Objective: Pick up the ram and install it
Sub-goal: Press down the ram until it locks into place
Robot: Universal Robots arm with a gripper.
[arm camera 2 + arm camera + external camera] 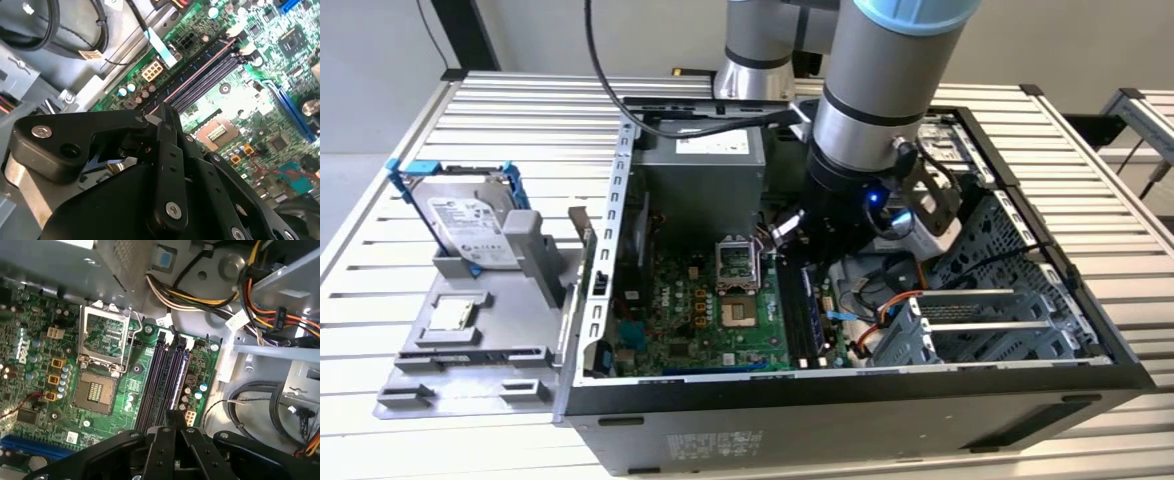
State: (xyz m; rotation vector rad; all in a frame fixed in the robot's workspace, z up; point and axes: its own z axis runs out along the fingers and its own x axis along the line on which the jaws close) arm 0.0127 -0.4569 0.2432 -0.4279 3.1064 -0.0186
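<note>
A green motherboard is seen with black slots; the ram is blue, the gripper black, the case dark grey, the drive bracket light blue

Even bright light; glare on motherboard; gripper sharp up close, dark
</note>
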